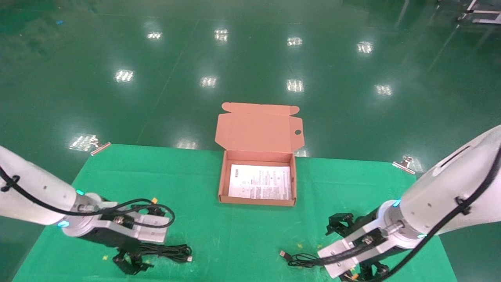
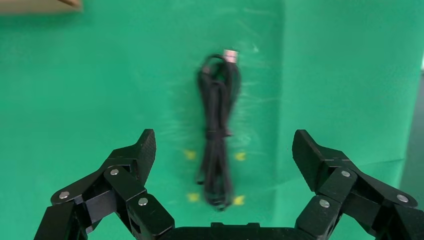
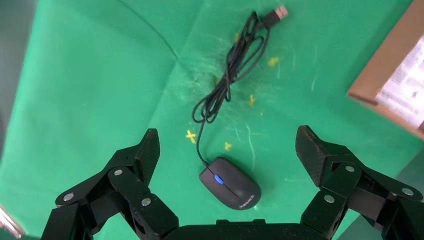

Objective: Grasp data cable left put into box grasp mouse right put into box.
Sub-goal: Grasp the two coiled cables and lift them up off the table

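Left gripper (image 2: 223,150): hovers low over the near left part of the table, fingers (image 2: 142,150) spread wide and holding nothing.
Data cable (image 2: 217,125): lies flat on the green table (image 1: 242,235) as a long, narrow black bundle, right below the gap between the left fingers; its small silver plug points toward the middle of the table; small yellow marks sit around its near end.
Right gripper (image 3: 227,145): hovers over the near right part of the table, fingers (image 3: 312,150) released and wide apart, gripping nothing.
Mouse (image 3: 230,183): black with a blue spot, rests on the table under the right gripper, between its fingers but not touched by them; its thin cord (image 3: 230,75) runs away in loose loops and ends in a USB plug.
Box (image 1: 257,182): sits open at the middle of the table toward the far edge, lid standing up behind it, a white printed sheet on its bottom; well apart from both cable and mouse.
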Robot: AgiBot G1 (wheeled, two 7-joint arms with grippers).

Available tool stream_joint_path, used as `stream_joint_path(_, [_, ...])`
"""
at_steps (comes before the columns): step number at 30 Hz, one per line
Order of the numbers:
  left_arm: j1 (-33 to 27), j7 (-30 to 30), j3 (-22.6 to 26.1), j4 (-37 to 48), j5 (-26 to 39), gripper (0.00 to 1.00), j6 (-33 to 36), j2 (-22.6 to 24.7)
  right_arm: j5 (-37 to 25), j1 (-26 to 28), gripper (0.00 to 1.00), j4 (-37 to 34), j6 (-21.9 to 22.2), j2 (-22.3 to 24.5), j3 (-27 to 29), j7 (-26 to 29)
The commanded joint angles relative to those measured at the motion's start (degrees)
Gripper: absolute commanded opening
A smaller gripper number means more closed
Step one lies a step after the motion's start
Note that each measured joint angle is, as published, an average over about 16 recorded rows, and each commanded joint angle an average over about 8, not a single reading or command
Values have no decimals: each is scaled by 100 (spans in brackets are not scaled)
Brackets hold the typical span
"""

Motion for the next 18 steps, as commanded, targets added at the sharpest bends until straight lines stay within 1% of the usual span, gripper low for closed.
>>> stream_joint_path(1, [32, 15, 50, 255, 101, 100, -80, 89, -77, -119, 100, -17, 132, 7, -17, 129])
stream_joint_path(6, [80, 151, 32, 1091, 39, 100, -246, 289, -134, -386, 100, -204, 459, -21, -2, 350])
stream_joint_path(10, [56, 362, 2, 1765, -3, 100, -441, 465, 45, -575, 100, -559, 697, -76, 85, 464])
stream_joint_path(14, [0, 585, -22, 2388, -16, 100, -650, 665, 301, -731, 100, -1054, 915, -176, 188, 437])
stream_joint_path(18, [-38, 794, -53, 2981, -44, 100, -876, 856, 361, -833, 100, -1522, 1113, -328, 203, 243])
